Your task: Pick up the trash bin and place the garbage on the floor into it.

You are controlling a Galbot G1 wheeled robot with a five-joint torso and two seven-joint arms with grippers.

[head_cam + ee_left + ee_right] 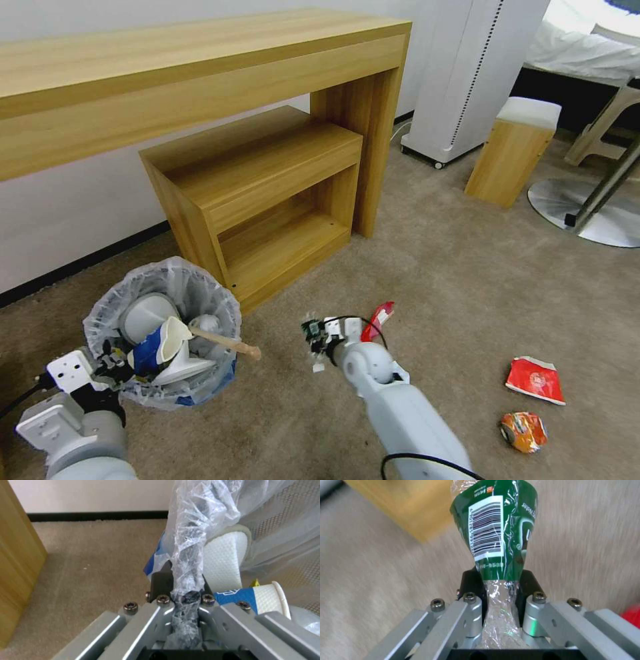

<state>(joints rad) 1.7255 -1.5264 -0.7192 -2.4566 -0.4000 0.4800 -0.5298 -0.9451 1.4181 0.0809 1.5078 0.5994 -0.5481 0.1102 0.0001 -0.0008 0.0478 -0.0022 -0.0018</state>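
Beige-brown short-pile carpet (440,280) spread below a light wooden table (200,73). At the left, the left end effector (181,590) pinched the rim of the small round bag-lined trash bin (167,293), holding slippers and a blue-white carton. Further right, the right end effector (501,580) clamped a crumpled green-labelled plastic bottle (496,527); red (535,380) snack packets and a crushed orange can lay on the carpet.
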